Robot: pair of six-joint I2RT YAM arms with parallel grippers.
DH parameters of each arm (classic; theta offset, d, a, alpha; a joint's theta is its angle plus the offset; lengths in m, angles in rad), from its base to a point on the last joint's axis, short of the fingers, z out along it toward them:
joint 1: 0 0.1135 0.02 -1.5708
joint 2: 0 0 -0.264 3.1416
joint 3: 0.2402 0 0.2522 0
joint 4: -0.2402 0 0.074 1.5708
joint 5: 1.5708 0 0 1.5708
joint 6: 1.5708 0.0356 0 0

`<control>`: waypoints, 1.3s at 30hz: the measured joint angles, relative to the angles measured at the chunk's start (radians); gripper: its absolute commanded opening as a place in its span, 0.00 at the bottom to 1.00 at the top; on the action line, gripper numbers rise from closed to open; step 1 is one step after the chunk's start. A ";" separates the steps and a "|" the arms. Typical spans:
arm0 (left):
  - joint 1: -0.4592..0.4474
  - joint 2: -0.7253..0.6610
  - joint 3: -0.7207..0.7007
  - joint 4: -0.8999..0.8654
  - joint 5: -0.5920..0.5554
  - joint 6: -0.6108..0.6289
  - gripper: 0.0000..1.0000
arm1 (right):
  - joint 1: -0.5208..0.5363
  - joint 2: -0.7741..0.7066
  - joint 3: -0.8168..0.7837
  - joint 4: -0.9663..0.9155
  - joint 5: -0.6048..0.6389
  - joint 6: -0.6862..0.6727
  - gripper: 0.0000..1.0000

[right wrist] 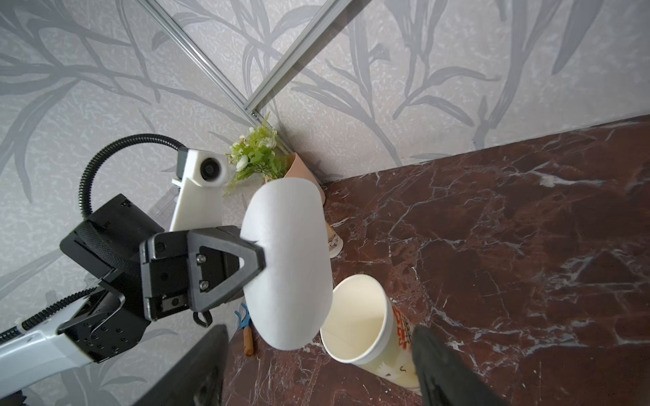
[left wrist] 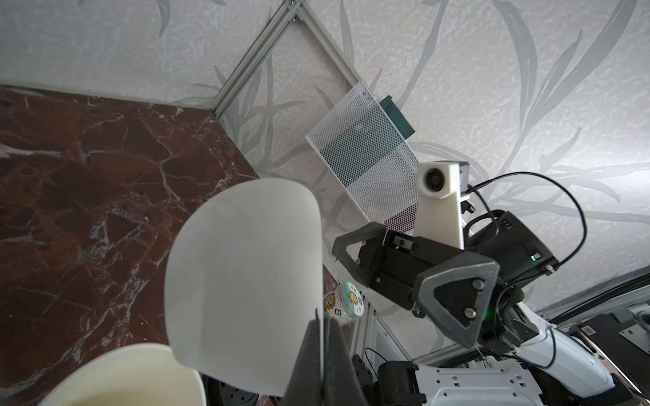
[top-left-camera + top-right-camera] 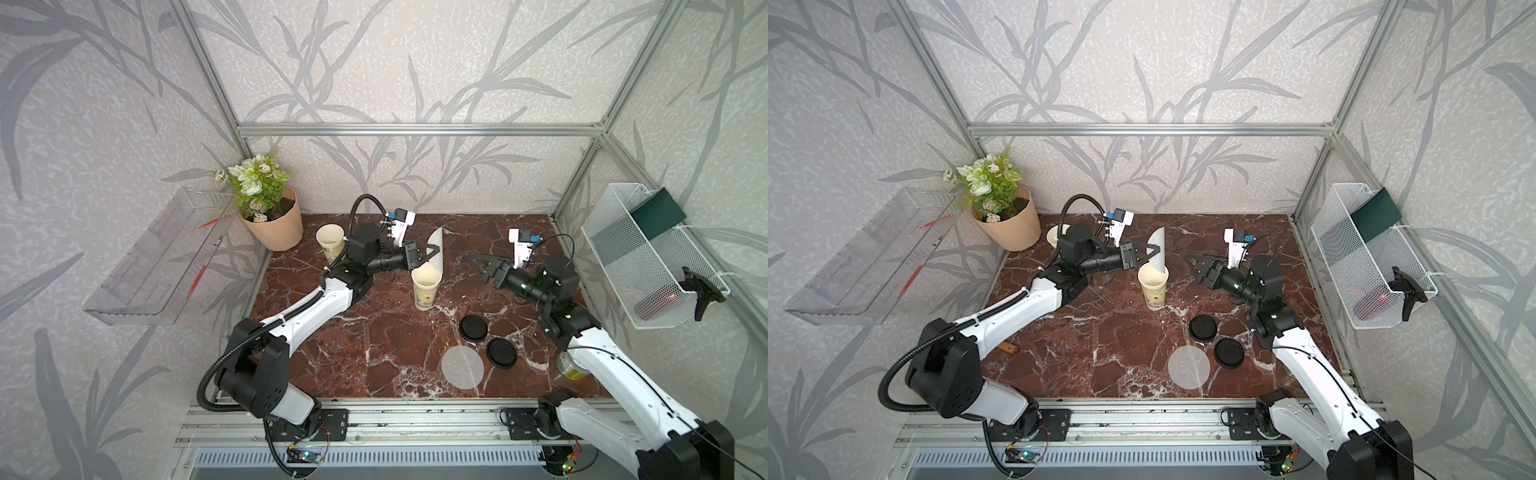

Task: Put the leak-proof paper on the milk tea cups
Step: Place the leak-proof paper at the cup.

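My left gripper (image 3: 432, 251) is shut on the edge of one leak-proof paper (image 3: 437, 247), a thin greyish-white disc standing on edge just above the middle milk tea cup (image 3: 426, 289). In the left wrist view the jaws (image 2: 322, 337) pinch the disc (image 2: 246, 281) over the cup's rim (image 2: 133, 372). My right gripper (image 3: 475, 269) is open and empty to the right of that cup, apart from the disc (image 1: 288, 263) and the cup (image 1: 358, 320). A second milk tea cup (image 3: 330, 241) stands at the back left. Another leak-proof paper (image 3: 462, 367) lies flat near the front.
Two black lids (image 3: 473, 328) (image 3: 501, 352) lie between the flat disc and my right arm. A peach flower pot (image 3: 276, 226) stands in the back left corner. A wire basket (image 3: 648, 257) hangs on the right wall, a clear shelf (image 3: 158, 266) on the left. A small jar (image 3: 573, 365) sits by the right arm.
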 measured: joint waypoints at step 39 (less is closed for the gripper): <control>0.113 -0.002 -0.089 -0.272 0.014 0.005 0.00 | 0.256 0.390 0.246 -0.336 0.338 -0.249 0.99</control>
